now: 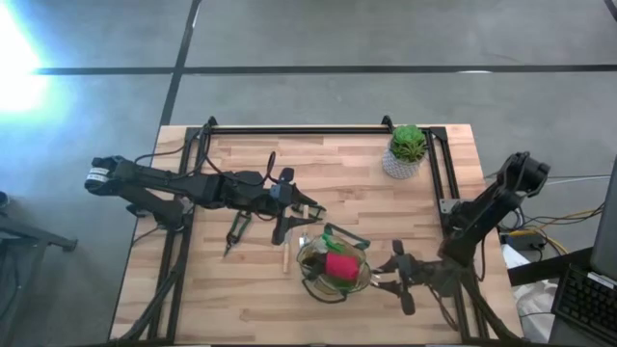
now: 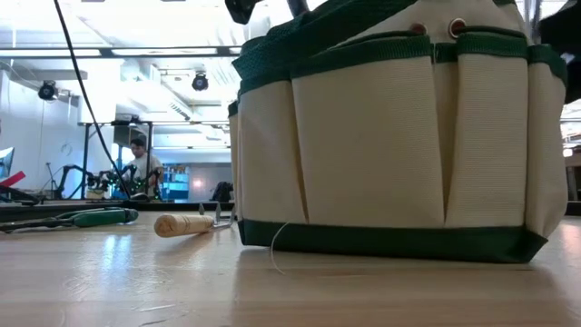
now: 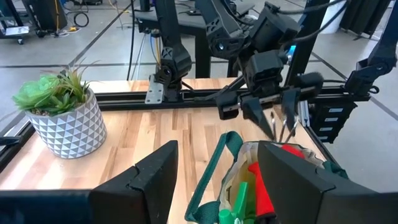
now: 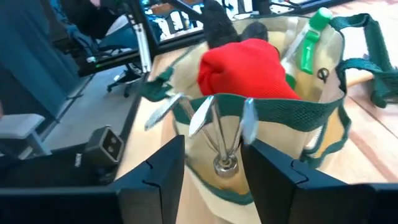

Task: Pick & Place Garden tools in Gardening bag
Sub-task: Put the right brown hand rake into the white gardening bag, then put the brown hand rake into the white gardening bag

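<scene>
My right gripper [image 4: 214,163] is open around a metal fork [image 4: 214,134] at the gardening bag [image 1: 333,270] rim, near-centre; its tines could snag the rim. Left gripper [image 1: 289,217] hovers wide beside the bag, above the wooden-handled tool [image 1: 285,253] left out.

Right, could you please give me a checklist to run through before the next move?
1. Cream fabric bag with green trim upright, mouth open: ok.
2. Metal three-tined fork at the bag's rim, not gripped by the right gripper: ok.
3. Left gripper open and empty beside the bag: ok.
4. Wooden-handled tool and green-handled pruners bagged: not ok, both lie on the table.
5. Green plant in its white patterned pot clear of both arms: ok.
</scene>
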You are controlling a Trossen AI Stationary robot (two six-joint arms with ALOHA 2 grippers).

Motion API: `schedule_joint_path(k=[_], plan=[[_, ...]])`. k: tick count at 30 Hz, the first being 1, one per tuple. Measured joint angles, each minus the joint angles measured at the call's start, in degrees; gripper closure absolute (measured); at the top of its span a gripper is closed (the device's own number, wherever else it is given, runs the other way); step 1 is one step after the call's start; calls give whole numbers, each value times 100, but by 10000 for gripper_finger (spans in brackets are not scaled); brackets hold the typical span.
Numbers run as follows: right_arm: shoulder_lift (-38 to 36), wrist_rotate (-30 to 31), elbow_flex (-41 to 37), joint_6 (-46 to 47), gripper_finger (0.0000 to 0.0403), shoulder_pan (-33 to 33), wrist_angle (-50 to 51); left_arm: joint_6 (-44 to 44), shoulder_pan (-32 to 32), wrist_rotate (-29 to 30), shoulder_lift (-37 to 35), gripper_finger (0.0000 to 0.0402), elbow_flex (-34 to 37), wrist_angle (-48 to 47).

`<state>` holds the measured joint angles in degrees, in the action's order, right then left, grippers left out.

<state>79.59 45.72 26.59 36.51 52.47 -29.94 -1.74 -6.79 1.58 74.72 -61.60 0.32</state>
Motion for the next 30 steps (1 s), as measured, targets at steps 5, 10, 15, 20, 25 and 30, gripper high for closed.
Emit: schedule_joint_path(k=[5, 10, 15, 20, 25, 30], plan=[[-277, -145, -2, 247, 270, 194, 354, 0, 0, 0, 0, 179, 0, -42], [-643, -143, -4, 977, 282, 358, 1271, 0, 1, 0, -89, 179, 2, -317], [-932, -142, -10, 1694, 293, 402, 2074, -165, 0, 0, -375, 179, 1, -860], [-1161, -149, -13, 2090, 311, 402, 2530, -589, 0, 0, -790, 179, 0, -1687], [-1400, -230, -13, 2116, 339, 402, 2809, -1278, -5, 292, -1221, 179, 2, -2768], [-1597, -228, -13, 2111, 372, 398, 3125, -2290, -2, 967, -1534, 179, 0, -4161]])
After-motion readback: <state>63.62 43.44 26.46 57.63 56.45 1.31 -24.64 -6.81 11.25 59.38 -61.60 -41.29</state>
